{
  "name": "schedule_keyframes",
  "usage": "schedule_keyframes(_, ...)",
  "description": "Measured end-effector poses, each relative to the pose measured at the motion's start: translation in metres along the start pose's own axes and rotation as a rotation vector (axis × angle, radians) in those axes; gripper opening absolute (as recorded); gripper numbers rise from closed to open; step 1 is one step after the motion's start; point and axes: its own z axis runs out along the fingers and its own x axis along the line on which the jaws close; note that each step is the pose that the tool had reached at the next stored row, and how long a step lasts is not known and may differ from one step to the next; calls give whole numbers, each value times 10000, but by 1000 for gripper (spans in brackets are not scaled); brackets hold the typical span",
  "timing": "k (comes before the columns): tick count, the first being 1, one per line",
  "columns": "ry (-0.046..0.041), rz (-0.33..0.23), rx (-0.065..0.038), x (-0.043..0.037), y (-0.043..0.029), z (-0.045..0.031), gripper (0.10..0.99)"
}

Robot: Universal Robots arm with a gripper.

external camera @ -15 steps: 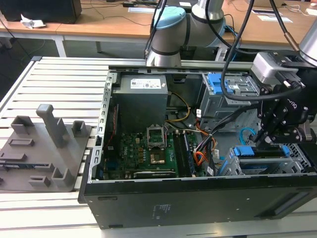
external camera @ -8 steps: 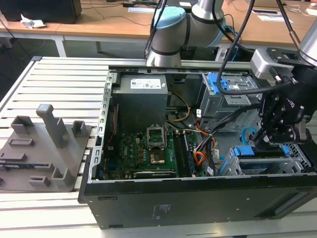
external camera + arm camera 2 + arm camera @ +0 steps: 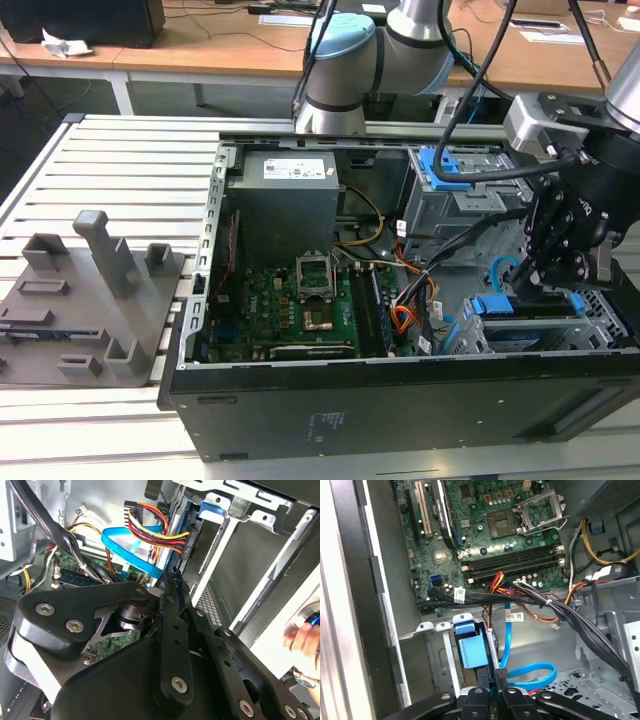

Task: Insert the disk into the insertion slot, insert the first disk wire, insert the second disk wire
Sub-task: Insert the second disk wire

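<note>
The disk [image 3: 520, 322], in its blue carrier, lies inside the insertion slot [image 3: 607, 318] at the case's corner on the exterior view's right. In the first wrist view the carrier's blue tab [image 3: 470, 647] shows in the slot's metal frame [image 3: 437, 655]. My gripper [image 3: 545, 275] hangs just above the disk. It is shut [image 3: 500, 681] on the black plug of a flat blue wire [image 3: 535, 674], which loops beside it. In the second wrist view the fingertips [image 3: 170, 580] sit under that blue wire [image 3: 127, 550]. A red, yellow and black wire [image 3: 155, 530] ends in a black plug at the disk's end.
A taller grey cage with a blue latch [image 3: 445, 165] stands behind the slot. A black cable bundle [image 3: 560, 610] crosses above the motherboard [image 3: 300, 300]. The power supply [image 3: 285, 200] fills the back left corner. Grey fixture blocks [image 3: 90, 290] lie outside on the exterior view's left. A person's hand [image 3: 302, 635] shows beside the case.
</note>
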Motion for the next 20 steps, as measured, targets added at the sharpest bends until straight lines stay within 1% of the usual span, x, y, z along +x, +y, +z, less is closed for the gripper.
schedule_keyframes(1, -61, -4, -13, 1, -1, 0, 165)
schedule_keyframes(4, -70, -15, -15, 16, -11, -1, 165)
schedule_keyframes(7, -62, -142, -15, 34, -19, 0, 165)
schedule_keyframes(10, -42, -455, -15, 51, -37, 2, 165)
schedule_keyframes(12, -2, -1100, -16, 50, -46, 10, 165)
schedule_keyframes(13, 6, -1279, -17, 45, -70, 12, 165)
schedule_keyframes(15, 9, -1292, -24, 36, -109, 12, 165)
schedule_keyframes(20, 6, -1292, -27, 35, -115, 39, 165)
